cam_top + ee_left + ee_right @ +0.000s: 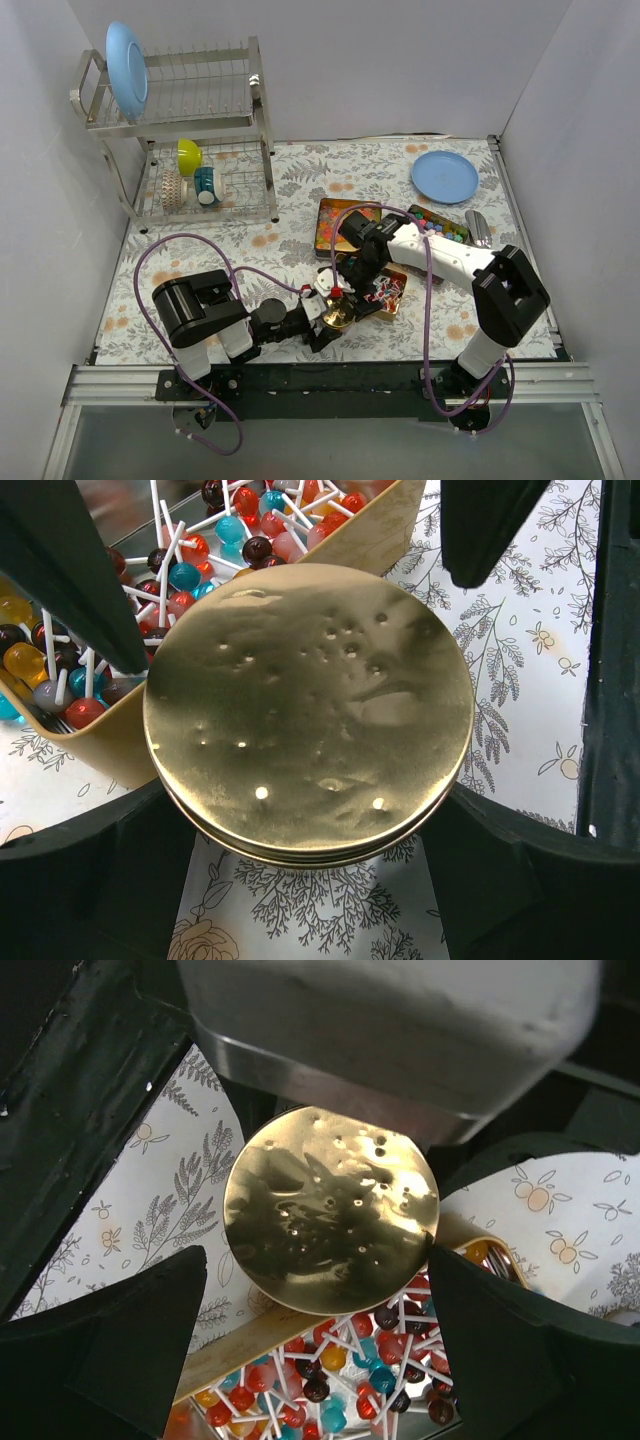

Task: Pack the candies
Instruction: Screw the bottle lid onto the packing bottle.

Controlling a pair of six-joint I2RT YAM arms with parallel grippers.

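Fingers (pixel 90 880) of left gripper (pixel 300 825) hold the jar under round gold lid (pixel 310 700), 1 on each side, lid face flat to the wrist camera. Just beyond the lid, touching or nearly so, sits the lollipop tin (pixel 390 530), open. It is packed with candies (pixel 180 575): ball-headed lollipops on white sticks, too many to count. From the top view its long axis slants across the table, with the lid at its near-left end.

Right gripper (pixel 315 1270) hangs over the same spot with fingers spread, the lid showing in the gap. Cannot tell whether they touch it. Judgement: the left arm owns the jar and the right is the nearer free arm to the candies, which lie directly under and ahead of its fingers.

Farther back are 2 more tins, both open: orange-filled tin (pixel 323 212) and mixed-colour tin (pixel 413 210). That makes 3 tins and 1 lidded jar. There are 2 blue plates, table plate (pixel 445 177) and rack plate (pixel 127 70) upright in the dish rack (pixel 200 120).
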